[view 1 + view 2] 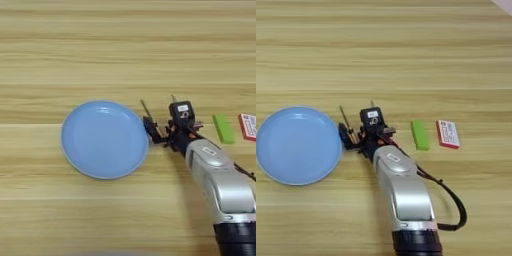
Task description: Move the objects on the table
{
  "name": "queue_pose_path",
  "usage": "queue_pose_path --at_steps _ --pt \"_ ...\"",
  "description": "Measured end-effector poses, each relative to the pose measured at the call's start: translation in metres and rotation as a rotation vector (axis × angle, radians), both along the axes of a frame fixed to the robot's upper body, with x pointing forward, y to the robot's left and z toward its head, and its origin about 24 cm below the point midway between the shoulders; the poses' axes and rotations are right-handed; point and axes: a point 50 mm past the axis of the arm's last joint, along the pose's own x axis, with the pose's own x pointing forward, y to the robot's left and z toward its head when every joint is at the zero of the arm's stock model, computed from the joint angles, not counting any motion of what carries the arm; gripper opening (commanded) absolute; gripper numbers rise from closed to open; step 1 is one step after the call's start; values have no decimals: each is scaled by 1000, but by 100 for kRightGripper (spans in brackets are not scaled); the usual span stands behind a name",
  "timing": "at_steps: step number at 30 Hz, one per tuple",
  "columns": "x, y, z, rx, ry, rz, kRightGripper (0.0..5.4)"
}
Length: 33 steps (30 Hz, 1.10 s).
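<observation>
Your right pincer [358, 131] sits low over the light wood-grain tabletop [384, 50], its two black fingers [346, 136] spread apart around a thin shaft [344, 116] that angles away from you; bits of orange show between the fingers. They do not grip it. Just to the pincer's left lies the round light-blue plate [296, 145], its rim nearly touching the nearer finger. To the pincer's right lies the small bright-green rectangular block [419, 134], and beyond that a small red-and-white flat box [448, 134]. The silver forearm [403, 192] comes in from the bottom edge.
</observation>
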Motion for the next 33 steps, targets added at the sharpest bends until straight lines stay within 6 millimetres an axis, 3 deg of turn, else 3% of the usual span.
queue_pose_path --at_steps 2,8,11,22,25,33 --pt "0 -1 1 -3 -7 -10 538" --pt "2 8 11 -3 -63 23 539" --pt "1 28 20 -9 -127 118 539" --pt "-7 75 24 -165 -195 325 539" --pt "-5 86 24 -246 -221 366 539" --pt "8 84 17 -548 -247 398 539"
